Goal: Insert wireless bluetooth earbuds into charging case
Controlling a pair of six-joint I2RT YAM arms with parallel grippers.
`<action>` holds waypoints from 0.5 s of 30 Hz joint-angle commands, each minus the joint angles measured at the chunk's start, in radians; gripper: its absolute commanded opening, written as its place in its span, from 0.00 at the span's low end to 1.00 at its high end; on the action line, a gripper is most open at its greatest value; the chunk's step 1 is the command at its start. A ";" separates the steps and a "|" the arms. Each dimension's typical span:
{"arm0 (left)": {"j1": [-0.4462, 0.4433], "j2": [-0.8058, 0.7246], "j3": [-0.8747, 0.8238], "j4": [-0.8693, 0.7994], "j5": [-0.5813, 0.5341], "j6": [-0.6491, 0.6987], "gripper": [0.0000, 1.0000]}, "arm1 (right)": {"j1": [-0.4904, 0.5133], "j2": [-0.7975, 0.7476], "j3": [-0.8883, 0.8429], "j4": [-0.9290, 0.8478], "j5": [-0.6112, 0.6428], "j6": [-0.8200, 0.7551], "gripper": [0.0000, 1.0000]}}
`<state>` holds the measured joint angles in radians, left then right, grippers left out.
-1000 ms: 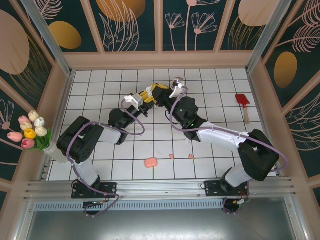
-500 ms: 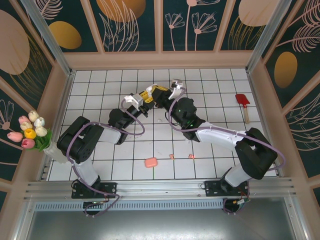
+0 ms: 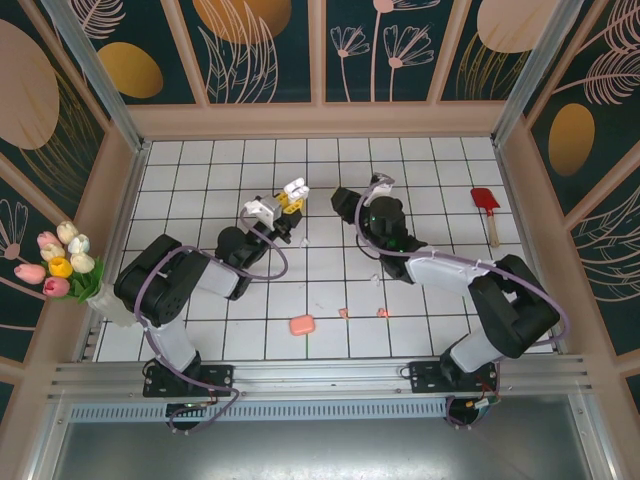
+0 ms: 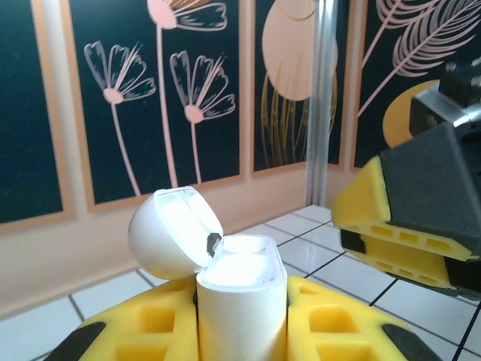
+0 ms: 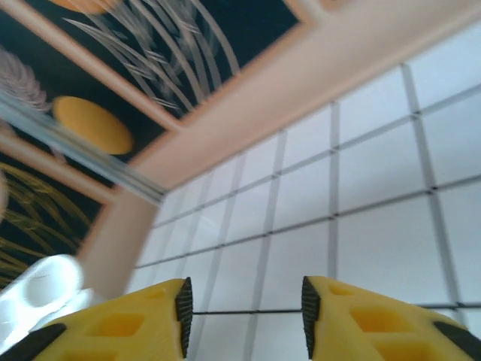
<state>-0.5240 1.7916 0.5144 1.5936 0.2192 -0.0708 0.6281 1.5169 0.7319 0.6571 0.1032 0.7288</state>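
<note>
Currently the white charging case [image 4: 240, 301] is pinched by the left gripper [image 3: 291, 195] between 2 yellow ribbed fingers [image 4: 143, 335], above the far middle of the tiled table [image 3: 440, 160]. It is held upright, long axis vertical, mouth up. The lid [image 4: 171, 235] is flipped open on a small dark hinge and is tilted back to the left in the left wrist view. Body: rounded oblong, smooth glossy white plastic. Lid: dome-shaped, same finish. The top of the body is washed out by glare, so it cannot be told whether anything is seated inside.

The right gripper [image 5: 246, 308] is seen spread, nothing between its yellow fingers [image 5: 376, 327], dark pads facing inward. That view is blurred; a white blob at lower left cannot be identified. In the top view the right gripper is placed just right of the held case, apart from it.

The pink charging case [image 3: 301, 325] is laid flat on a near tile, closed as far as can be told, a rounded pebble shape with its long axis roughly left-right. 2 salmon-pink earbuds [image 3: 343, 313] are laid to its right, apart from each other, the second [image 3: 382, 313] about 1 tile further right. Both are too small for their pointing direction to be read.

A red spatula [image 3: 485, 205] with a wooden handle is laid at far right, blade away from the arms. Tulips [image 3: 60, 262] are stood just inside the left wall.
</note>
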 commanded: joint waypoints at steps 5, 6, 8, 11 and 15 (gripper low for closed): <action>-0.004 -0.027 -0.022 0.203 -0.090 0.050 0.00 | 0.004 0.124 0.132 -0.368 -0.077 0.040 0.50; -0.003 -0.035 -0.021 0.195 -0.099 0.060 0.00 | 0.023 0.142 0.175 -0.422 -0.052 0.040 0.51; 0.004 -0.050 -0.019 0.180 -0.112 0.071 0.00 | 0.050 0.193 0.273 -0.542 -0.033 0.042 0.52; 0.021 -0.063 -0.023 0.183 -0.143 0.062 0.00 | 0.085 0.302 0.451 -0.723 -0.003 0.069 0.53; 0.053 -0.072 -0.041 0.191 -0.181 0.049 0.00 | 0.121 0.411 0.579 -0.816 -0.002 0.115 0.55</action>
<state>-0.4934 1.7432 0.4911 1.5940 0.0875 -0.0269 0.7284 1.8675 1.2484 0.0208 0.0792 0.7952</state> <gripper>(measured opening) 0.248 0.544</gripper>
